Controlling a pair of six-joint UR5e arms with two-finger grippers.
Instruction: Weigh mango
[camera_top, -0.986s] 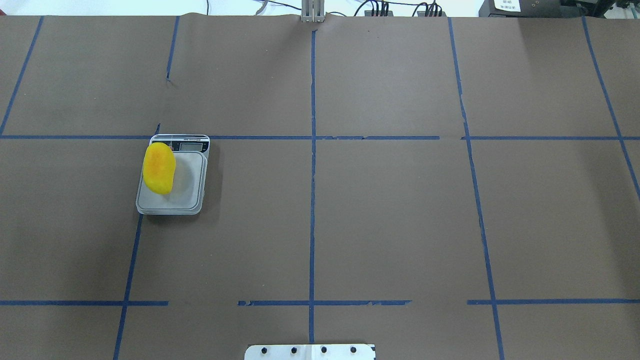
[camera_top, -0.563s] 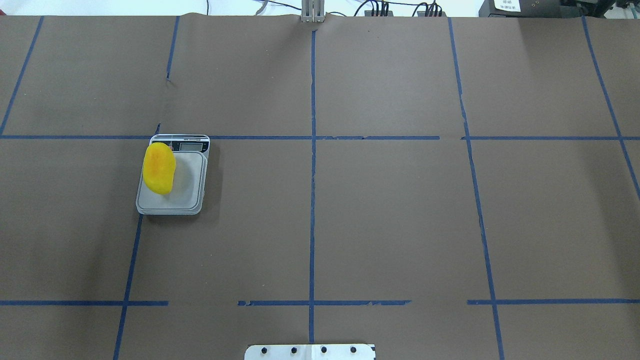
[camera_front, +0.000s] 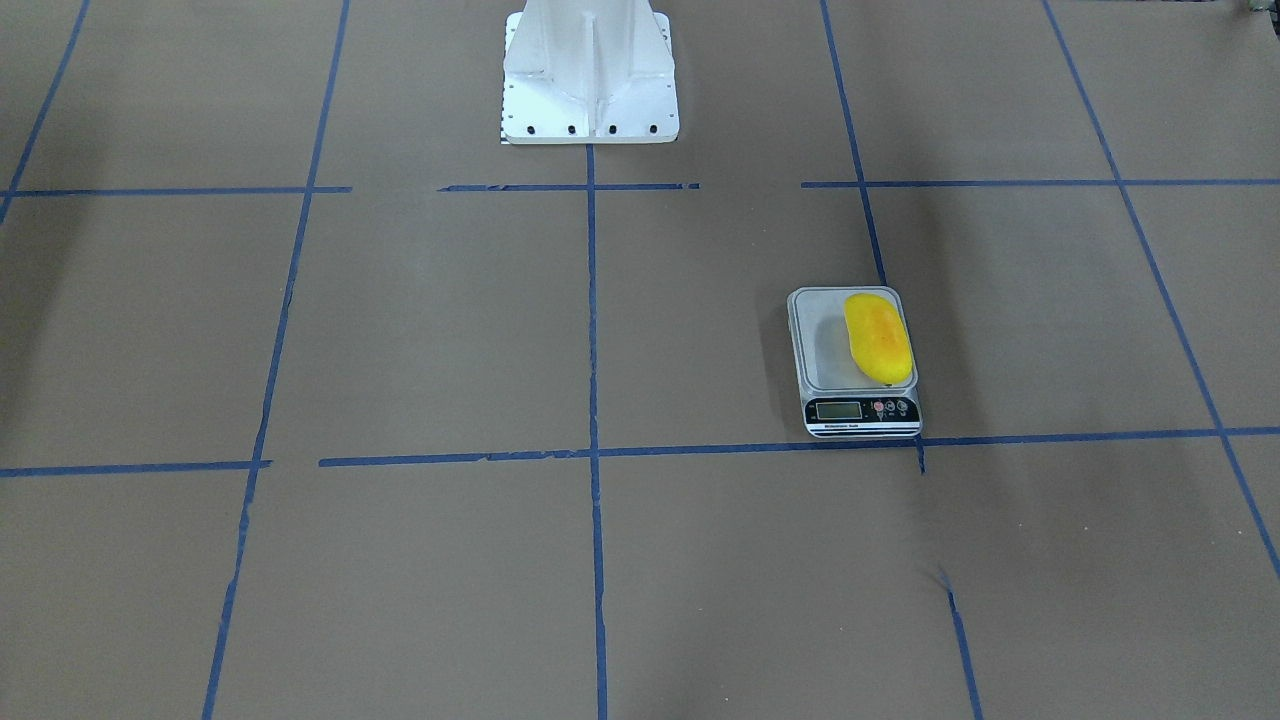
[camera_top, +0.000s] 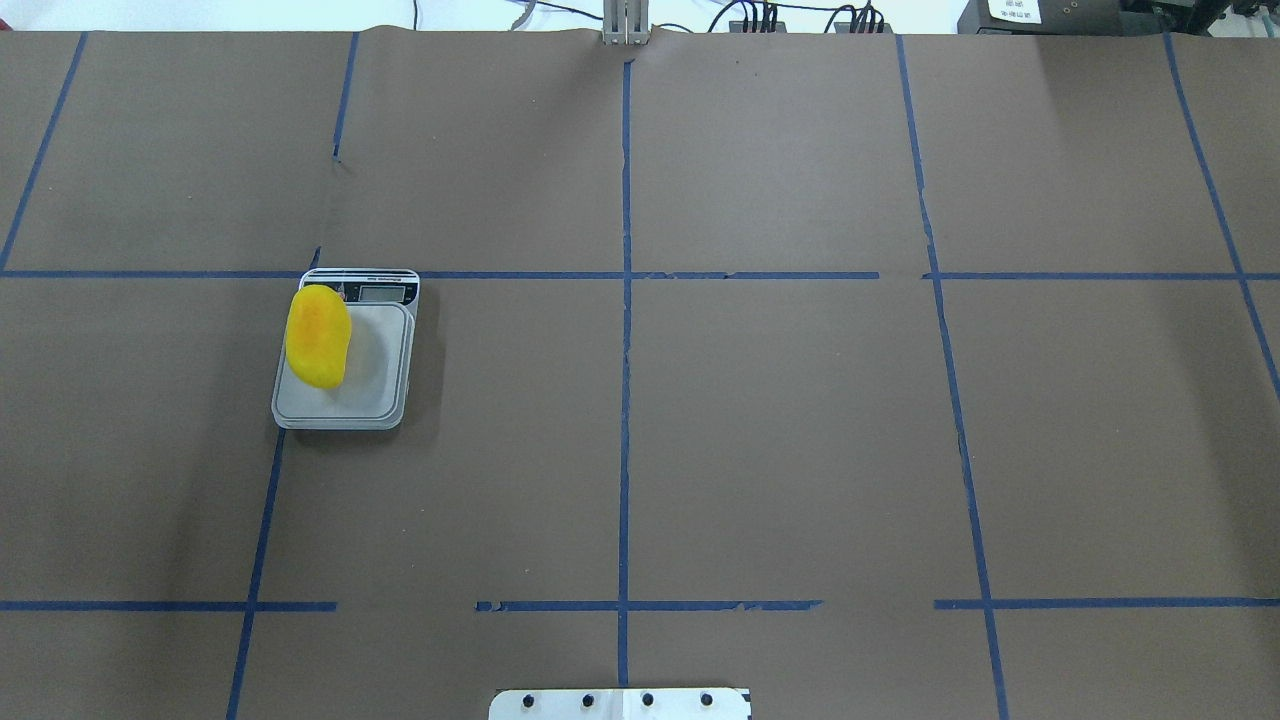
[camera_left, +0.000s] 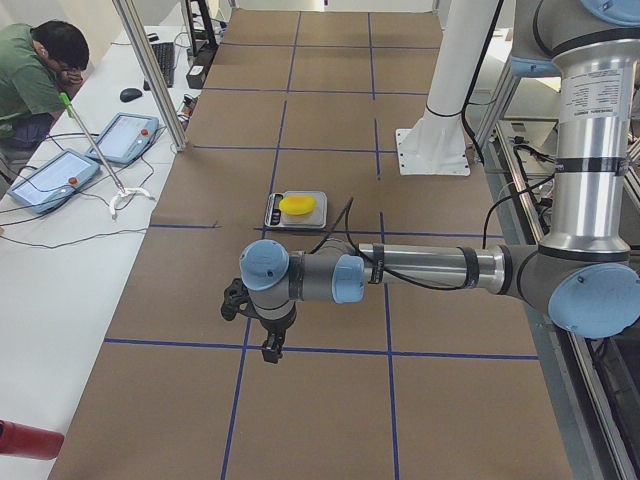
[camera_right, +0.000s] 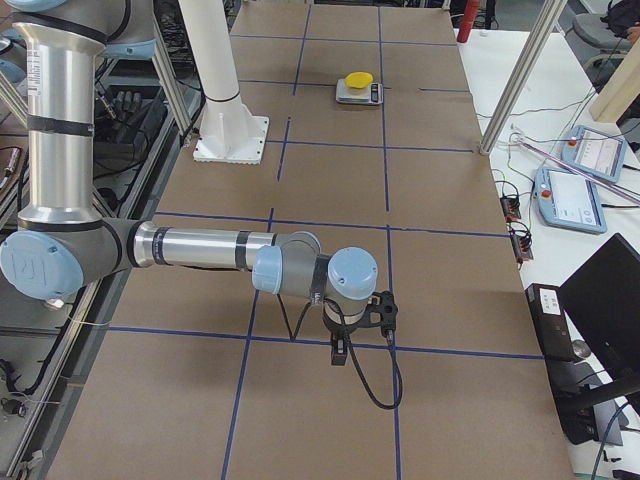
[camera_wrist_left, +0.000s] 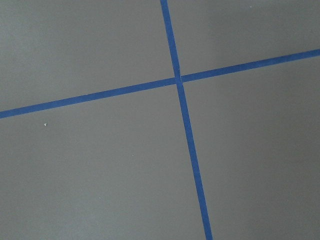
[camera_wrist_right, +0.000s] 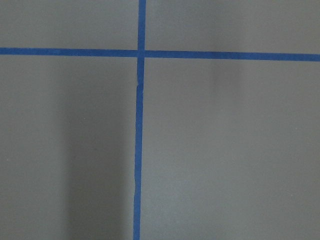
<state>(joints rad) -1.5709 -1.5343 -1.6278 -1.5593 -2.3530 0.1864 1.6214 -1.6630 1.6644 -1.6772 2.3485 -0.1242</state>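
Note:
The mango (camera_top: 318, 336) is a glossy yellow fruit with an orange blush. It lies on the platform of a small silver digital scale (camera_top: 375, 385), along the platform's left edge, and nothing is touching it. It also shows in the front-facing view (camera_front: 878, 338) on the scale (camera_front: 860, 410). My left gripper (camera_left: 270, 350) hangs over the table well short of the scale, and I cannot tell if it is open. My right gripper (camera_right: 340, 352) hangs far from the scale, and I cannot tell its state either. Both wrist views show only brown paper and blue tape.
Brown paper with blue tape grid lines (camera_top: 625, 300) covers the table. The white robot base (camera_front: 590, 75) stands at the near-robot edge. An operator (camera_left: 35, 70) sits at a side bench with tablets (camera_left: 125, 135). Aluminium posts (camera_right: 515, 80) stand along the table's far side.

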